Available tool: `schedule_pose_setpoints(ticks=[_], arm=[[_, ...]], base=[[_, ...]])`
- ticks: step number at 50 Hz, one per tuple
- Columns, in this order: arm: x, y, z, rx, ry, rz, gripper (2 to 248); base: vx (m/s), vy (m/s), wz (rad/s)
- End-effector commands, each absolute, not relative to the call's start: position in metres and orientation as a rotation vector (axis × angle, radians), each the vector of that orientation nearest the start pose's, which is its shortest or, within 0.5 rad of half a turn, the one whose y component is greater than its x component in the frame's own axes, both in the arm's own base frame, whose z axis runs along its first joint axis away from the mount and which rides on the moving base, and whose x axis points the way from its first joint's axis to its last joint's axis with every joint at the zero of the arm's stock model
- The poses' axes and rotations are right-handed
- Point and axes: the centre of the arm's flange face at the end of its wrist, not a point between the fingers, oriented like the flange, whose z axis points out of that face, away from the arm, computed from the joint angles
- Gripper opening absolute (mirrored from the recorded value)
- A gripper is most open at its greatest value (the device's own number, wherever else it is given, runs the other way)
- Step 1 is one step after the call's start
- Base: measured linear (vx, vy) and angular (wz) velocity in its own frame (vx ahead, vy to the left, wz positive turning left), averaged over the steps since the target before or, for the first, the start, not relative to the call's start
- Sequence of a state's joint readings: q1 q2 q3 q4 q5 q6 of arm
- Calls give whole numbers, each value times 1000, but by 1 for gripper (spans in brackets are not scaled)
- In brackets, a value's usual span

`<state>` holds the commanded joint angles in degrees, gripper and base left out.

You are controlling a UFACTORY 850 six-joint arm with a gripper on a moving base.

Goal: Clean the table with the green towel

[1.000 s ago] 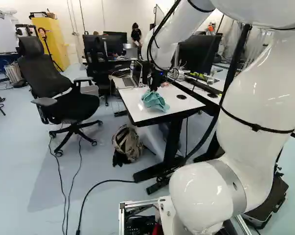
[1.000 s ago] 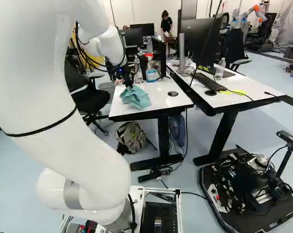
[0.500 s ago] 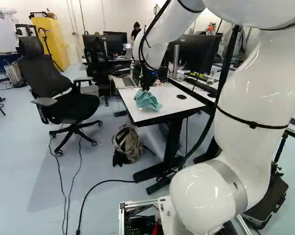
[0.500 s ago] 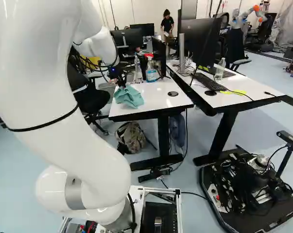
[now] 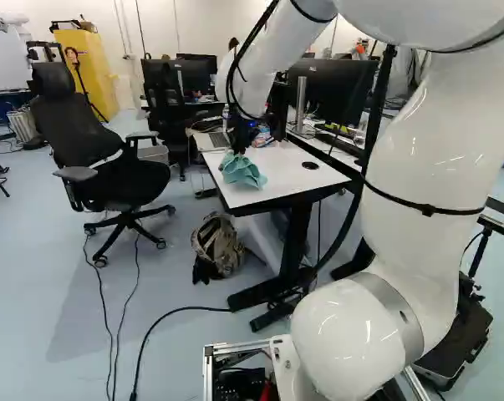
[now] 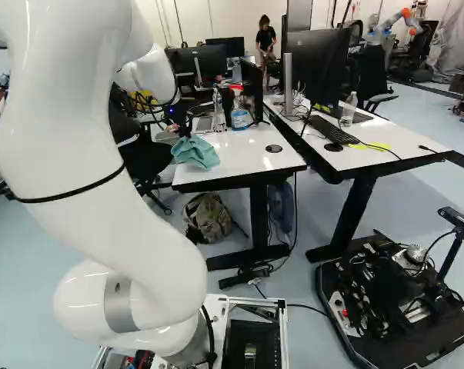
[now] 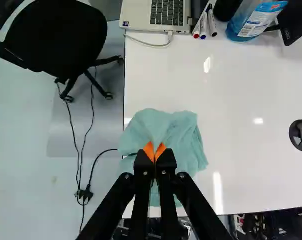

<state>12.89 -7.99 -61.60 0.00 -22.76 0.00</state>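
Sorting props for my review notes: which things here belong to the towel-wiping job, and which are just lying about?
Part of the job:
- green towel, pinched in the hand
- white table under it

Just lying about:
- laptop
- markers
- bottle of blue liquid
- backpack on the floor
- office chair

One towel (image 7: 187,139), one laptop (image 7: 135,13), three markers (image 7: 204,24), one spray bottle (image 7: 256,19).

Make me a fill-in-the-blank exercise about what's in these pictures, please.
The gripper is shut on the ____.
Its two pads are coloured ____.
Beside the laptop lie ____ markers.
The backpack rests on the ____.

Missing words: towel; orange; three; floor.
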Motion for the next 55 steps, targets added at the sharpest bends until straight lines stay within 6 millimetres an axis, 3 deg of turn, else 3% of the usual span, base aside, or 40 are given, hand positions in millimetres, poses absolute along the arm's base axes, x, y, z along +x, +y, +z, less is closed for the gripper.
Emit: schedule_pose_setpoints(ticks=[3, 4, 8, 9, 13, 14, 18, 19, 24, 25, 29, 30, 34, 35, 55], arm=[[519, 119, 541, -2953, -334, -815, 22], [519, 119, 541, -2953, -334, -815, 47], [519, 119, 541, -2953, -334, -815, 47], [519, 119, 541, -2953, -334, -815, 81], [519, 119, 541, -2953, -334, -815, 81], [519, 119, 541, -2953, -334, -815, 116], [519, 119, 541, -2953, -334, -815, 116], [519, 119, 541, -2953, -334, -815, 152], [519, 119, 541, -2953, -334, -815, 152], [519, 119, 541, -2953, -334, -815, 189], [519, 119, 541, -2953, -334, -815, 189], [519, 119, 541, -2953, -334, -815, 226], [519, 119, 541, -2953, -334, -815, 226], [519, 119, 541, -2953, -334, -815, 247], [519, 118, 541, -2953, -333, -817, 247]], base=[[0, 0, 0], [0, 0, 0], [0, 0, 0], [0, 0, 0], [0, 0, 0], [0, 0, 0], [0, 0, 0], [0, 0, 0], [0, 0, 0], [0, 0, 0], [0, 0, 0], [0, 0, 0], [0, 0, 0], [0, 0, 0], [0, 0, 0]])
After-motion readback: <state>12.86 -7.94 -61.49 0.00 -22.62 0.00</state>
